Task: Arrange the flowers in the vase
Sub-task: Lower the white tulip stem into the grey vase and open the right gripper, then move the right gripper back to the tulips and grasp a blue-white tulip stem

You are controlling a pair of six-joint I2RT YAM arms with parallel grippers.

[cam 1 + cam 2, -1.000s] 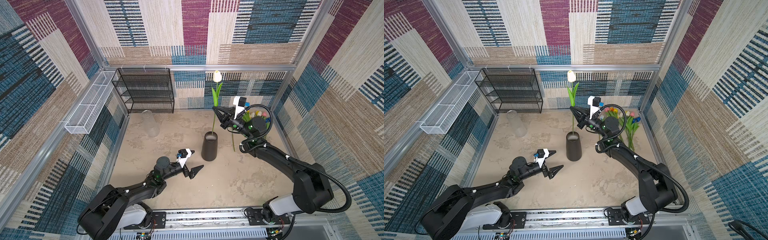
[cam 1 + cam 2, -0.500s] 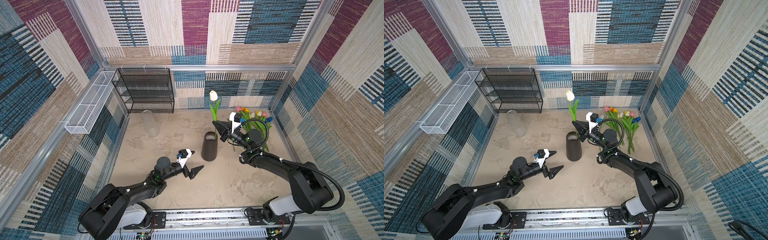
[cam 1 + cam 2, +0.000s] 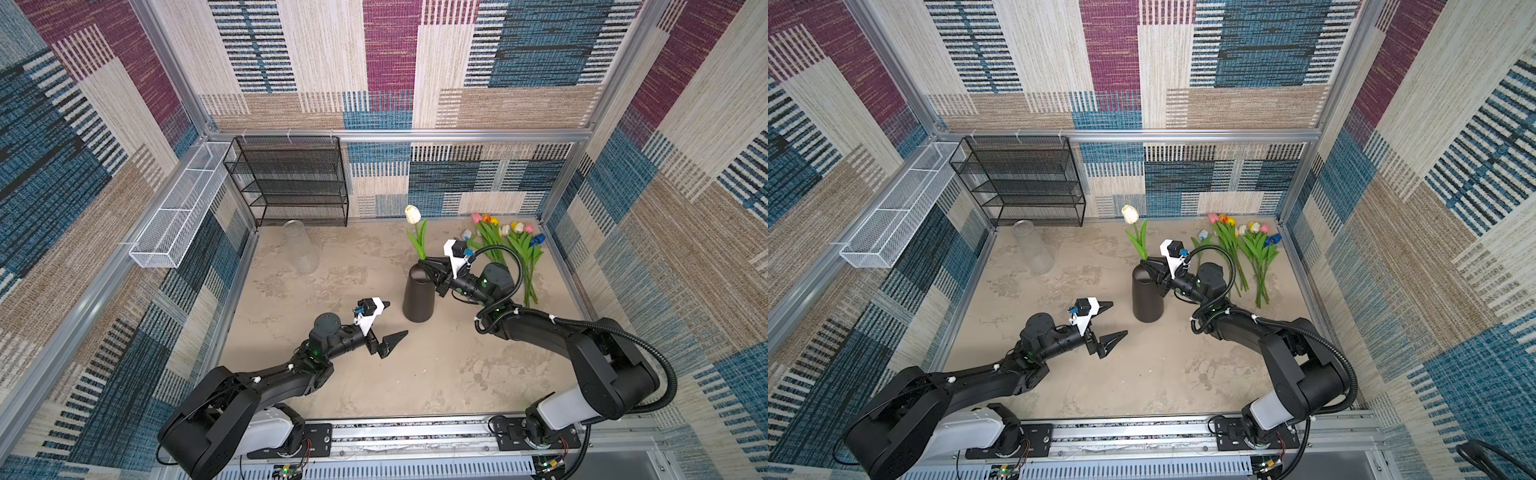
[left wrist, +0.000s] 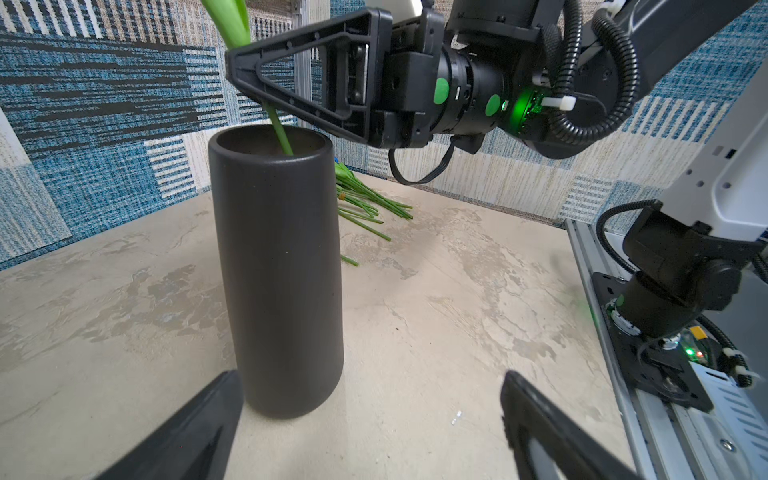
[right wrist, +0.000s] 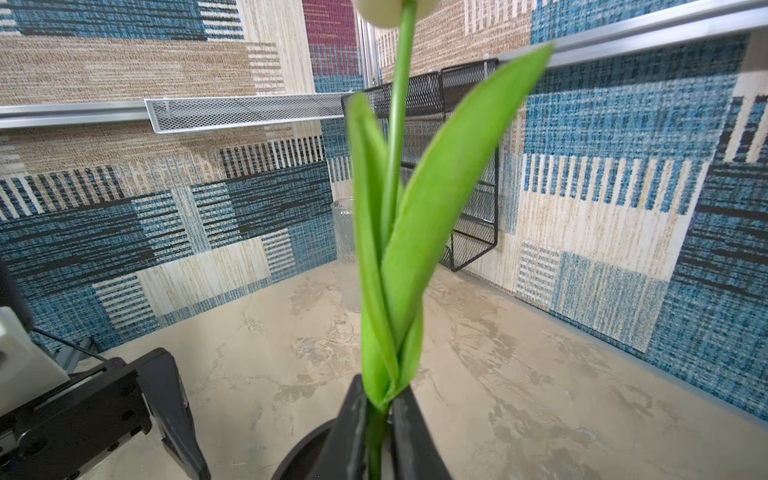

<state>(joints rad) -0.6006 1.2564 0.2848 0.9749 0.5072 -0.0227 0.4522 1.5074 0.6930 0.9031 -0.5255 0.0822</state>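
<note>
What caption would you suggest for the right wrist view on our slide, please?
Cream-white tulip, stem in the dark vase, between the fingers of the right gripper.

Floor point(image 3: 332, 291) btwn left pincer point(image 3: 397, 318) & vase point(image 3: 417, 297) bare; right pincer point(image 3: 428, 266), tulip point(image 3: 412, 214) block vase mouth.

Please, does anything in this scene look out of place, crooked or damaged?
Nothing is spilled or broken. Only the white tulip stands slanted in the black vase. The other tulips lie flat on the table, not yet arranged.

Black vase point(image 3: 417, 297), green-stemmed cream-white tulip point(image 3: 412, 214), mottled beige table point(image 3: 415, 374), apparently clear ribbed jar point(image 3: 302, 253).
</note>
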